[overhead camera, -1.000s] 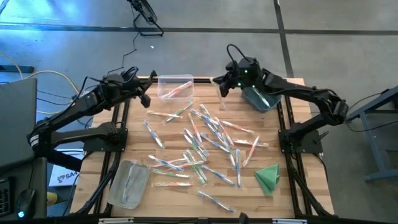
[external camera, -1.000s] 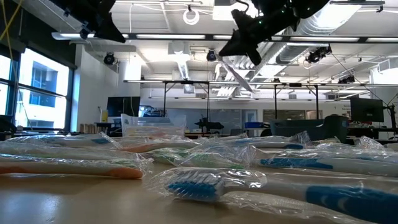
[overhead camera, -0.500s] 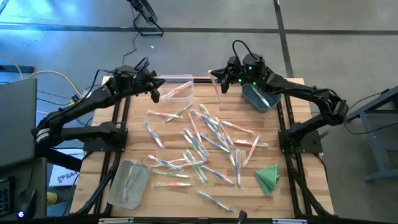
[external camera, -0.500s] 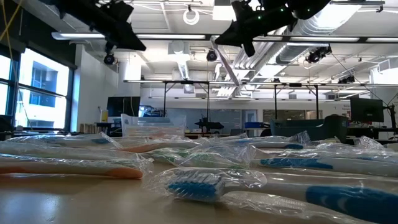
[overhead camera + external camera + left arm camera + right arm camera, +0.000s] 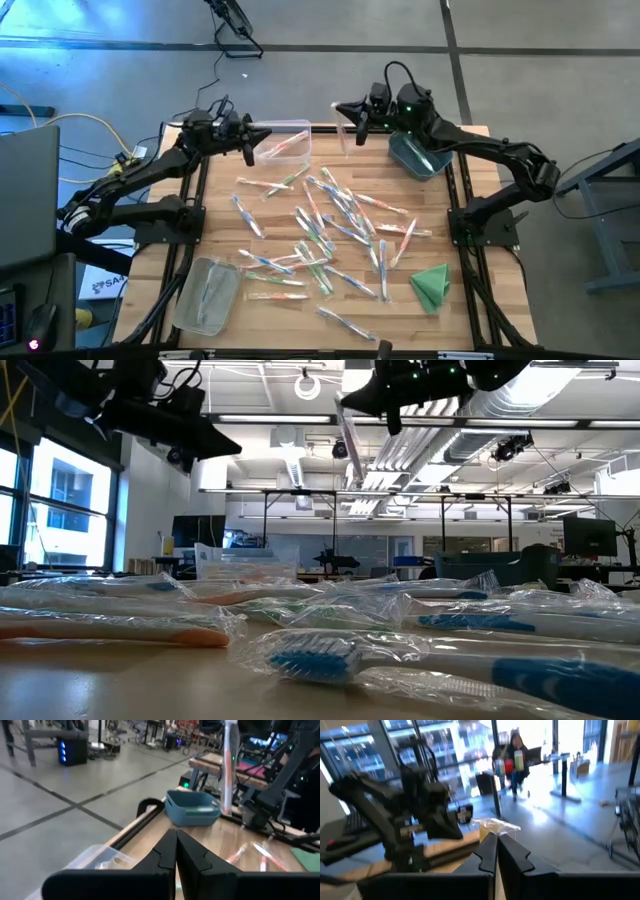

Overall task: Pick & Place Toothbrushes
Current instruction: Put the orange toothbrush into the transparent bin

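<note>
Up at 12 o'clock of the tabletop (image 5: 215, 225), my right gripper (image 5: 343, 110) hangs high, fingers closed on one wrapped toothbrush (image 5: 346, 135) dangling below. Left gripper (image 5: 262, 133) sits at 11 o'clock over the clear bin (image 5: 283, 141), fingers pressed together, nothing in them. Rest of the toothbrushes (image 5: 325, 225) lie scattered mid-tabletop. Step, I'd say: carrying a pick to the left gripper for a handover. Next: bring it to the left gripper, open that and close it on the toothbrush, then release with the right.
</note>
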Motion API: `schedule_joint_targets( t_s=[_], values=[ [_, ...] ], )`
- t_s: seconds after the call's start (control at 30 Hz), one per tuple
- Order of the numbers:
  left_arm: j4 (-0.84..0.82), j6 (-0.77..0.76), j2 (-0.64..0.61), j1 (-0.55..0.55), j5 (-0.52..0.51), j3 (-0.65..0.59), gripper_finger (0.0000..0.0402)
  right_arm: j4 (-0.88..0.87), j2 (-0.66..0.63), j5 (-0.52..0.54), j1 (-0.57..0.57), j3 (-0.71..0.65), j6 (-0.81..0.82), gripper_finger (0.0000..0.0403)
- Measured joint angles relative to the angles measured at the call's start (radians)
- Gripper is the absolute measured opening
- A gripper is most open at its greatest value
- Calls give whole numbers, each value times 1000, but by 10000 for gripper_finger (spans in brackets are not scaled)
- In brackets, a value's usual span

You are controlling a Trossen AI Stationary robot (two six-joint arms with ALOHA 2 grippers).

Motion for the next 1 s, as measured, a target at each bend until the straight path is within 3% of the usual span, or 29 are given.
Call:
schedule_joint_targets(
  t_s=[0.33,0.73,1.0],
  values=[
    [137,-22,94,-1,-12,-1,6,234,129,4,22,0,45,3],
    [242,-21,122,-54,51,-1,97,347,171,51,40,0,73,3],
    [255,13,122,-125,-53,-1,100,356,171,69,73,0,56,3]
  ],
)
